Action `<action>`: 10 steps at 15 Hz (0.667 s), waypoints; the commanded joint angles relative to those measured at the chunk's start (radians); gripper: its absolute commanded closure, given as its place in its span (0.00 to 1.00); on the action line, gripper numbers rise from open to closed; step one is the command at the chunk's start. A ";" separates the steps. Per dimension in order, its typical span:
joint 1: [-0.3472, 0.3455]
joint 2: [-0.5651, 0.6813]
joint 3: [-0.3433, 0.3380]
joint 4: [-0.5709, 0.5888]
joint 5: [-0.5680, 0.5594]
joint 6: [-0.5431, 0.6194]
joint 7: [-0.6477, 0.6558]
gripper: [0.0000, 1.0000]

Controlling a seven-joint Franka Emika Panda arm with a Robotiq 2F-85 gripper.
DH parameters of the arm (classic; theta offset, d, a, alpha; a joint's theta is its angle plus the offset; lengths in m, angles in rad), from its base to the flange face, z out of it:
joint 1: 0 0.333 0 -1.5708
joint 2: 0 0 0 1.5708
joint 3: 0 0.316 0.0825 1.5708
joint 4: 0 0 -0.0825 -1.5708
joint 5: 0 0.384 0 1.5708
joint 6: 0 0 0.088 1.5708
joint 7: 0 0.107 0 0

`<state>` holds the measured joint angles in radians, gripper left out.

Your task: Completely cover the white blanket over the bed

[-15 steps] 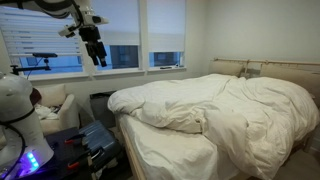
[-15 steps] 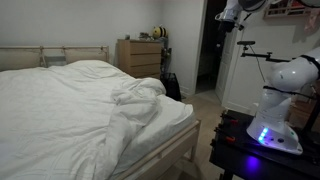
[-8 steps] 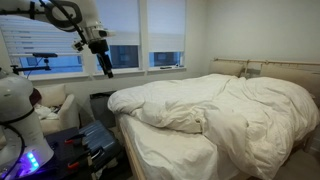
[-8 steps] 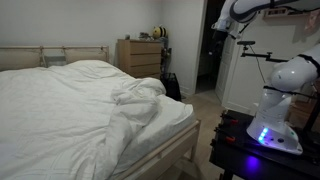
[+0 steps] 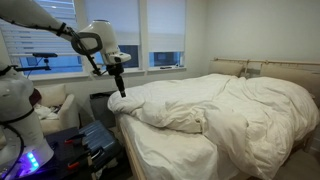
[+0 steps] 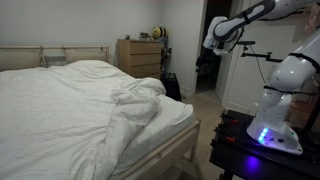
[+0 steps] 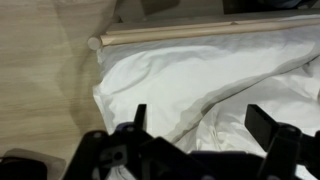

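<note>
The puffy white blanket (image 5: 215, 105) lies bunched over the head and middle of the bed (image 5: 170, 150), its folded-back edge short of the foot, where the flat white sheet shows. It also shows in an exterior view (image 6: 80, 110) and in the wrist view (image 7: 200, 75). My gripper (image 5: 121, 88) hangs in the air above the bed's foot corner, fingers pointing down; it also shows in an exterior view (image 6: 207, 45). In the wrist view the gripper (image 7: 205, 125) is open and empty above the white fabric.
A wooden bed rail (image 7: 190, 33) runs along the bed's edge above wood floor. A cream armchair (image 5: 55, 105) stands by the window. A wooden dresser (image 6: 138, 57) stands at the far wall. The robot base (image 6: 280, 100) stands on a dark cart beside the bed.
The arm has swung down and toward the bed, from up by the window to just above the foot corner of the bed. The blanket has not moved.
</note>
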<state>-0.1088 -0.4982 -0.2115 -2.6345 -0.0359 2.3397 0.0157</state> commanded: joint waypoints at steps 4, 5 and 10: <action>0.019 0.313 0.011 0.069 0.171 0.265 0.007 0.00; 0.027 0.357 0.012 0.079 0.198 0.315 -0.006 0.00; 0.067 0.534 0.017 0.113 0.319 0.614 -0.128 0.00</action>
<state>-0.0678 -0.0615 -0.1915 -2.5696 0.1891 2.8390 -0.0219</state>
